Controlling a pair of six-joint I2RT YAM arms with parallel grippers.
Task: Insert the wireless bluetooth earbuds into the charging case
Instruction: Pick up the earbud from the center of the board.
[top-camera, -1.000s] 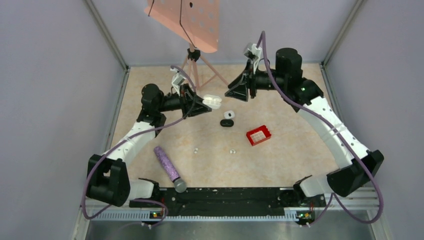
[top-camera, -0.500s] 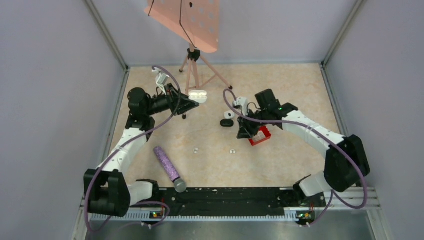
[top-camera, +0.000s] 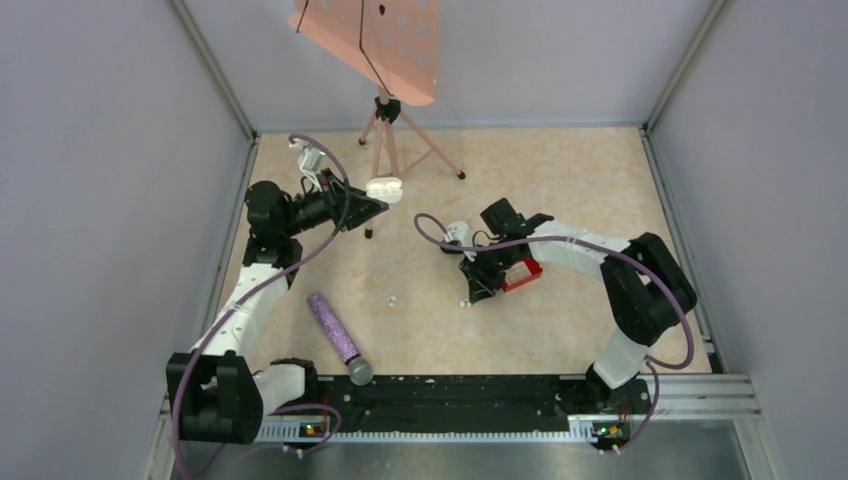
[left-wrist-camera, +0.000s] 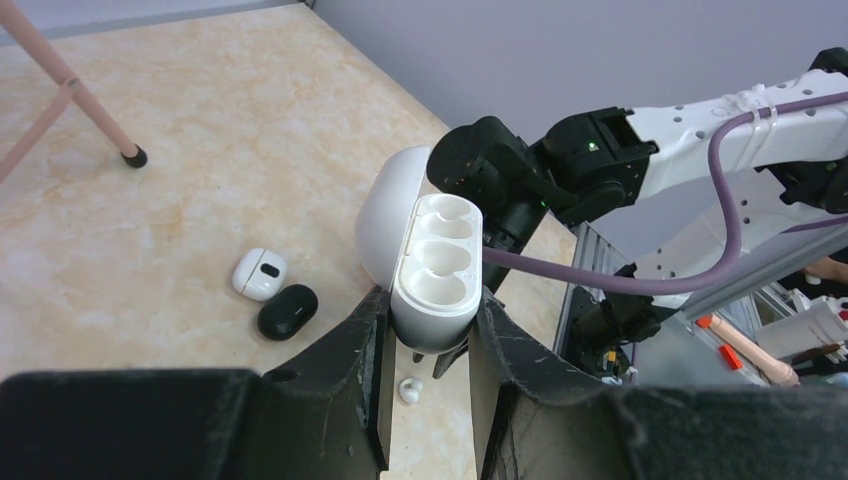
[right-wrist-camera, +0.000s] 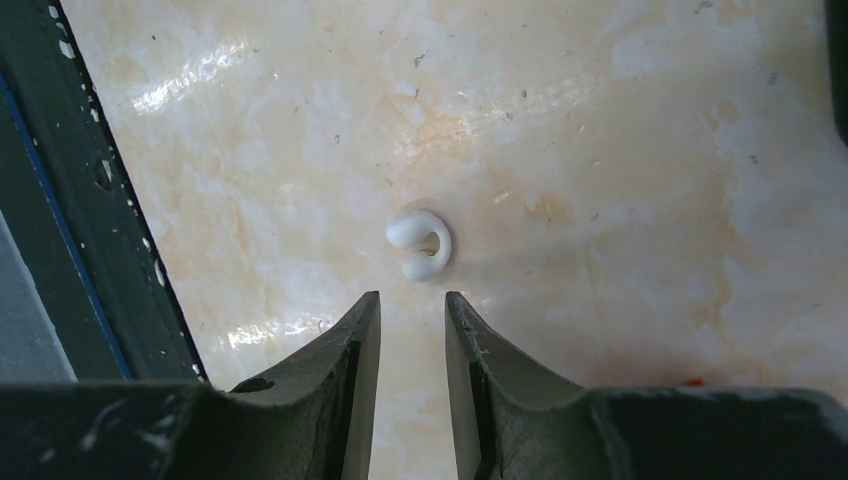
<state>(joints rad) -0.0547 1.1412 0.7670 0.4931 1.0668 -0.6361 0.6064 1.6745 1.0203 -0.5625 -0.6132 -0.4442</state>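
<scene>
My left gripper (left-wrist-camera: 432, 300) is shut on the white charging case (left-wrist-camera: 437, 270) and holds it above the table. The case's lid is open and both of its wells are empty. In the top view this gripper (top-camera: 378, 195) is at the back left with the case (top-camera: 385, 188). My right gripper (right-wrist-camera: 411, 297) points down at the table, open by a narrow gap with nothing between its fingers. A white C-shaped earbud (right-wrist-camera: 420, 245) lies just beyond its tips. In the top view that earbud (top-camera: 465, 302) lies by the right gripper (top-camera: 470, 290). A second earbud (top-camera: 391, 299) lies further left.
A closed white case (left-wrist-camera: 260, 273) and a black case (left-wrist-camera: 288, 311) lie side by side. A red basket (top-camera: 525, 270) sits right beside the right wrist. A purple-handled microphone (top-camera: 338, 337) lies at the near left. A pink tripod (top-camera: 385, 130) stands at the back.
The right arm has swung from the back down to the table over an earbud, and its jaws have narrowed. The left gripper has carried the case back and to the left.
</scene>
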